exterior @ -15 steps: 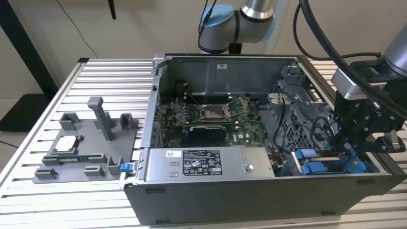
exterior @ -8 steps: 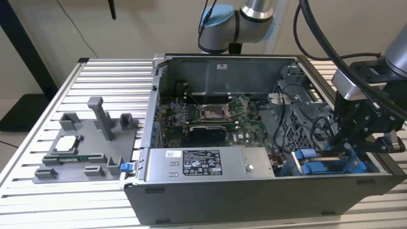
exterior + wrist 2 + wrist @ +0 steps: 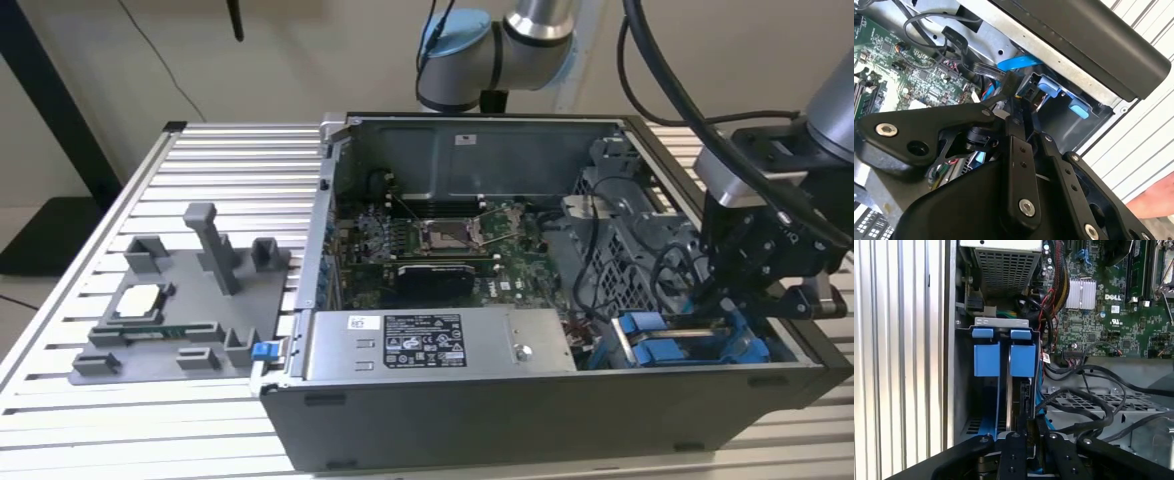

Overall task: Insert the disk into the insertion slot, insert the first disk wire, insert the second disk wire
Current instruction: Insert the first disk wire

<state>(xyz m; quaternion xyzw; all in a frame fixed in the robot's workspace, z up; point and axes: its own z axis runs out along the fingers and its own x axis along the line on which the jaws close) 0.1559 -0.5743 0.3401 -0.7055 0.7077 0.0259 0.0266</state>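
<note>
Gripper point(image 3: 1026, 432) is down inside the open case point(image 3: 534, 420), lower right of the exterior frame, right of the power-supply box point(image 3: 427, 345). Case sits on the slatted counter point(image 3: 227, 160).

Jaws are narrow. In the first wrist view they look clamped on the near end of the disk point(image 3: 1020, 395), though the contact itself is partly hidden.

The disk stands edge-on in its blue frame, already well into the insertion slot point(image 3: 1002, 322), just beside a neighbouring blue carrier point(image 3: 986, 357). Can't tell if it's fully seated.

Loose black cables point(image 3: 1089, 400) loop close alongside the slot, between it and the motherboard point(image 3: 1114, 315). Can't tell if any wire is plugged into the disk.

Risks, as judgement:
- The disk goes in slightly tilted and the frame binds on the rails, leaving it half seated.
- The jaws slip off the thin edge if the push is off-axis.
- The gripper body drags a cable loop and gets tangled, or traps a cable under the disk.
- The gripper nudges the neighbouring carrier, since the gap is tight.
</note>
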